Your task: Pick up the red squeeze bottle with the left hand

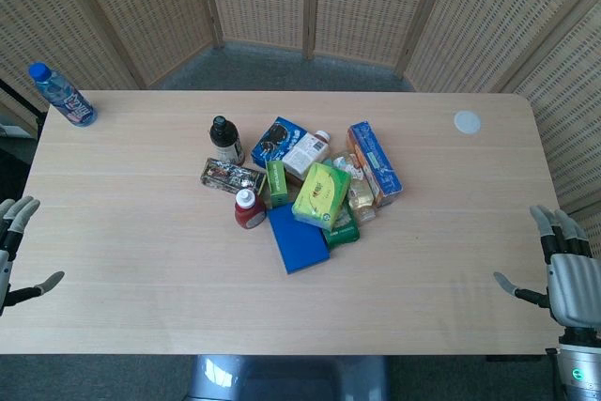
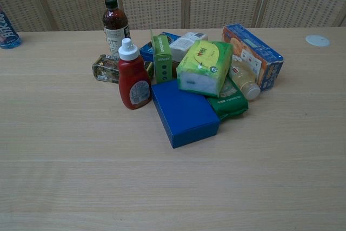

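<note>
Red squeeze bottle (image 1: 249,209) is stood upright mid-tabletop, on the pile's left side, just beside the blue box (image 1: 298,238), so it can be reached. Left hand (image 1: 13,241) is parked, fingers spread, holding nothing, at the left edge; right hand (image 1: 563,269) likewise at the right edge.

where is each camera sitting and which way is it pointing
Head view: high above the near table edge, looking steeply down on the whole table; left hand and right hand show at the bottom corners, fingers apart, holding nothing.
Chest view: lower, looking forward across the tabletop at the pile; no part of the robot shows.
Shared: red squeeze bottle, upright, blue box beside it.
</note>
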